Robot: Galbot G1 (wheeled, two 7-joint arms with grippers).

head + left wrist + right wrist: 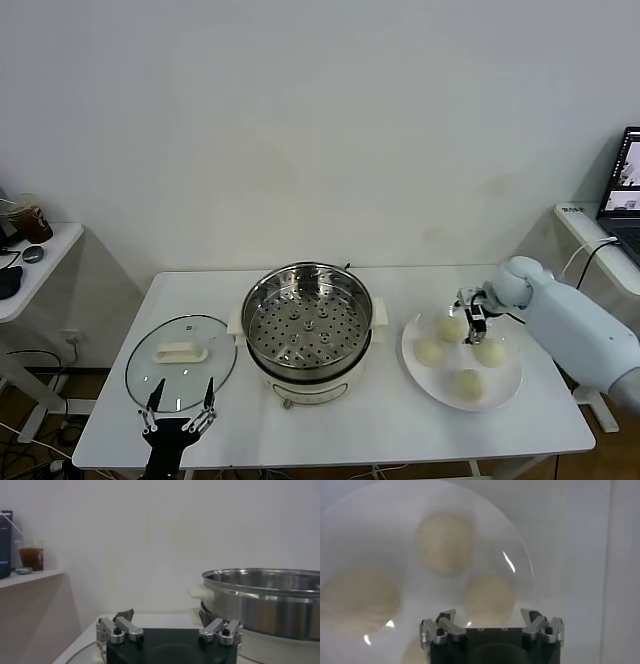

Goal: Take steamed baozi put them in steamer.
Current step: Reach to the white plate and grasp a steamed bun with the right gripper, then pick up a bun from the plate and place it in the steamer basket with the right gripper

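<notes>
Several pale baozi (429, 352) lie on a white plate (508, 388) at the right of the table. My right gripper (472, 312) hangs open just above the plate's far side, over the rear baozi (450, 328). In the right wrist view the gripper (490, 617) stands wide, with one baozi (489, 597) below its fingertips and others (445, 540) farther off. The steamer (308, 325), a shiny steel pot with a perforated tray, stands empty at the table's middle. My left gripper (178, 412) waits open at the near left; the left wrist view shows this gripper (167, 625) with nothing between its fingers.
A round glass lid (181, 362) with a white handle lies left of the steamer (265, 600), under the left gripper. A side table with a drink cup (30, 220) stands far left. A laptop (628, 190) sits far right.
</notes>
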